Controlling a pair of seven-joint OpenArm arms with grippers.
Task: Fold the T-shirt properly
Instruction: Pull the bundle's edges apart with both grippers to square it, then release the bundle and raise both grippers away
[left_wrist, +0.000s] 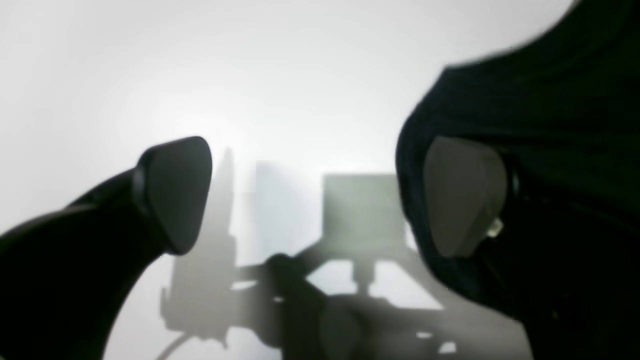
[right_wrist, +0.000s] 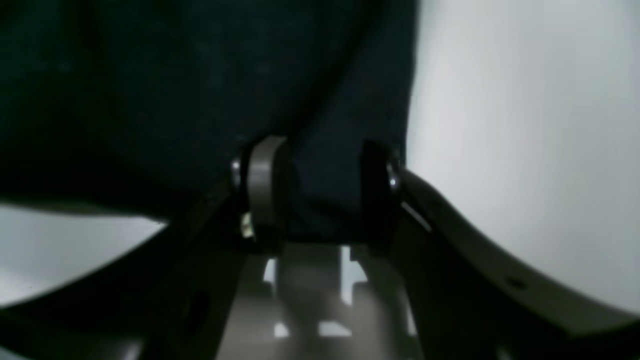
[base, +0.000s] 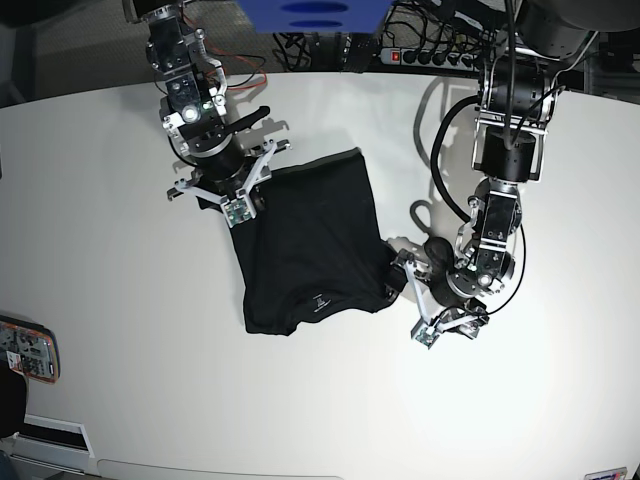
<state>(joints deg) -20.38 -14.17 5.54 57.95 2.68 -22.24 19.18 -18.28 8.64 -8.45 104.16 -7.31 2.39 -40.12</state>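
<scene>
The black T-shirt (base: 305, 240) lies partly folded on the white table (base: 120, 200), with its neck label (base: 318, 300) near the front edge. My right gripper (base: 236, 203) is at the shirt's back left corner. In the right wrist view the gripper (right_wrist: 322, 187) has dark cloth (right_wrist: 200, 90) filling the gap between its fingers. My left gripper (base: 412, 298) is open beside the shirt's front right sleeve. In the left wrist view this gripper (left_wrist: 320, 195) is wide open, with cloth (left_wrist: 550, 125) bunched around and behind one finger pad (left_wrist: 465, 195).
A phone-like object (base: 25, 350) lies at the table's left front edge. A blue object (base: 310, 15) and a power strip with cables (base: 440, 50) are beyond the back edge. The left arm's cable (base: 440, 150) loops over the table at the right.
</scene>
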